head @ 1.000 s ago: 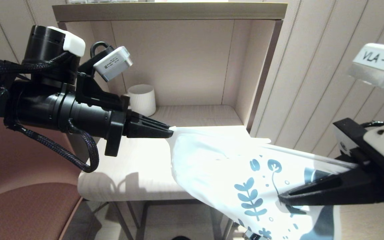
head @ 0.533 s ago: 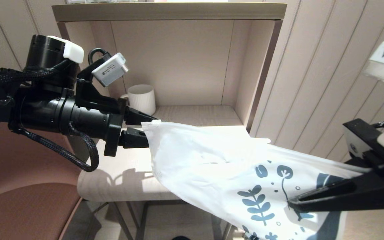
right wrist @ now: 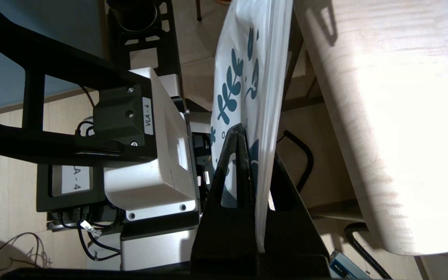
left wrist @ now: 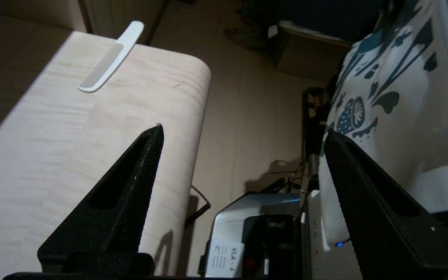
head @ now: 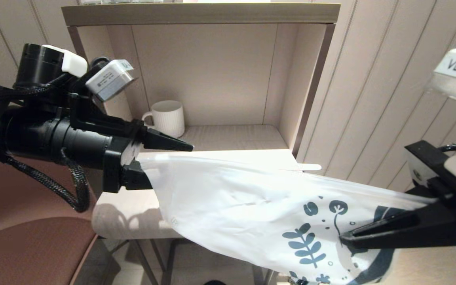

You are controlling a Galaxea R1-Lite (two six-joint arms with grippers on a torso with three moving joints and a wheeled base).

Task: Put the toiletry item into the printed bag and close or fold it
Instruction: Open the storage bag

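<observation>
- While the open wooden shelf unit (head: pixel 196 12) rose behind the work with a white ribbed mug (head: pixel 168 118) in its corner, the pale desk (head: pixel 133 206) in front of it carried the job.
- Largest of the task's things, the printed bag (head: pixel 228 202) hung in the air in front of the desk, stretched between the two arms with its plain end at the left and its leaf print at the right.
- At the left, the left hand (head: pixel 160 160) had its fingers spread wide; the bag's plain edge lay against the lower finger, and the wrist view showed nothing gripped between them.
- At the right, the right hand (head: pixel 344 236) was clamped on the printed end, the film pinched flat between its fingers (right wrist: pixel 239 155).
- Smallest, the comb (left wrist: pixel 111 58) lay flat on the desk near its far right corner, one end poking past the edge, well apart from both hands and not yet in the bag.
- To do this step well, I judged, the right hand should keep its pinch firm and the mouth reachable, and the free left hand should take the comb by the overhanging end, since a thin flat piece offers little else to grip.
</observation>
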